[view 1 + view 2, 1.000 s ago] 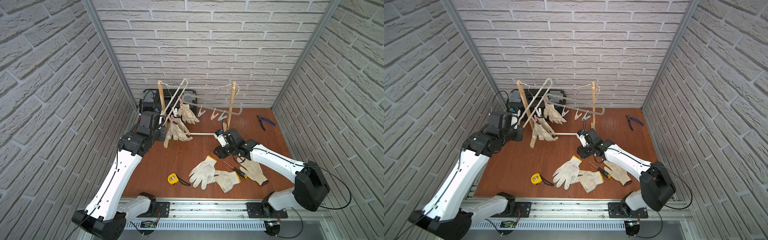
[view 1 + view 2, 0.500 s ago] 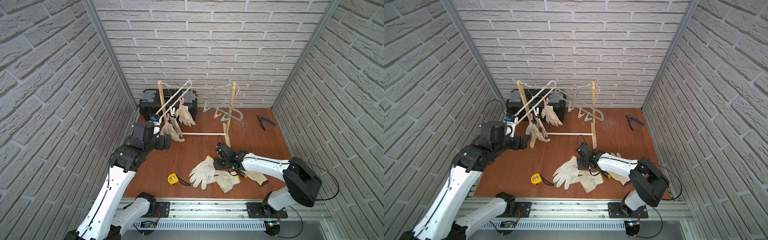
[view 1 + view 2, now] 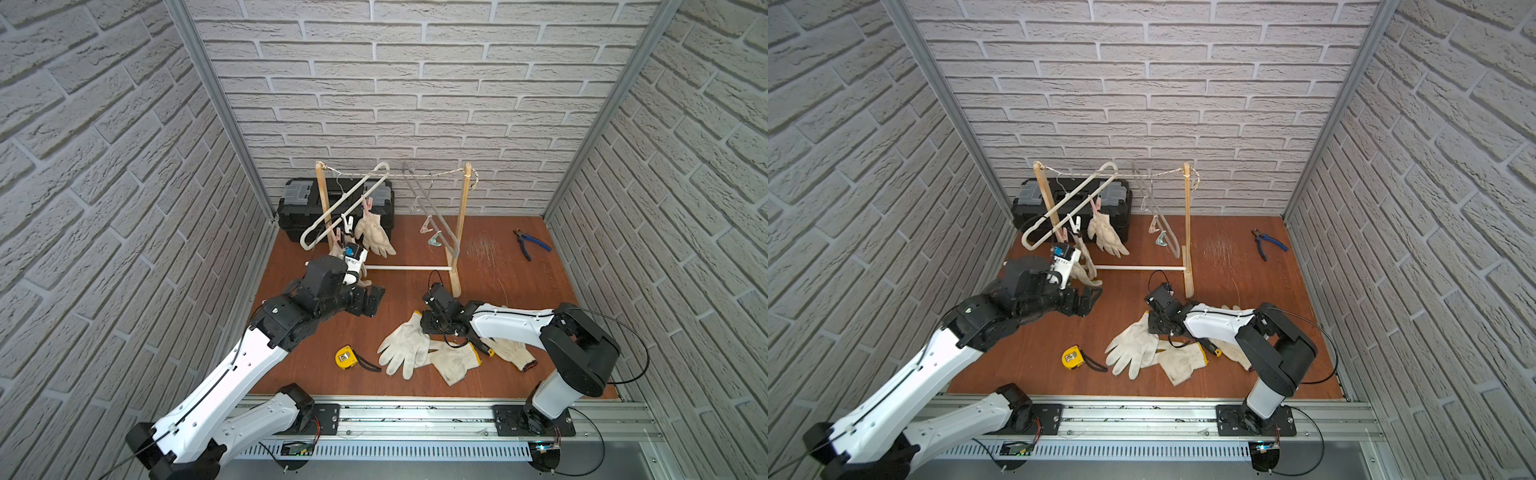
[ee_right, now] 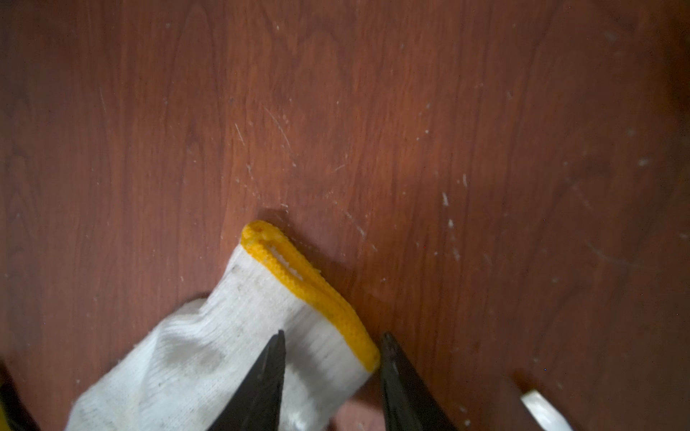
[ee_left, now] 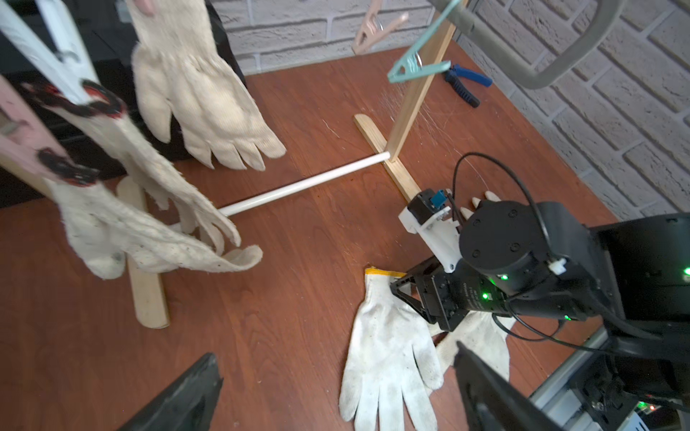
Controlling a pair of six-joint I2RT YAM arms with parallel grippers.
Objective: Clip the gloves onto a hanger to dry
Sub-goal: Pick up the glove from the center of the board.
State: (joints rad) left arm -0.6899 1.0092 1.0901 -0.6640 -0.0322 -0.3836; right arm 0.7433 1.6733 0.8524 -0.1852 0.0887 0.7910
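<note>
Gloves [image 5: 201,100]: three hang clipped, three lie on the table [image 3: 498,257].

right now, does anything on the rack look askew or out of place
Yes. The white hanger hangs steeply tilted from the rack, with one end dropped low toward the toolbox. The clipped gloves sit along its lower half. Three loose gloves lie on the table, not yet hung.

— How's the light?
— Bright and even in both top views, with soft shadows and no glare. The brick walls [image 3: 83,166] bow at the edges.
— And the wrist views?
— The right is dim and soft. In the left, the hanging gloves [image 5: 112,231] are motion-smeared.
</note>
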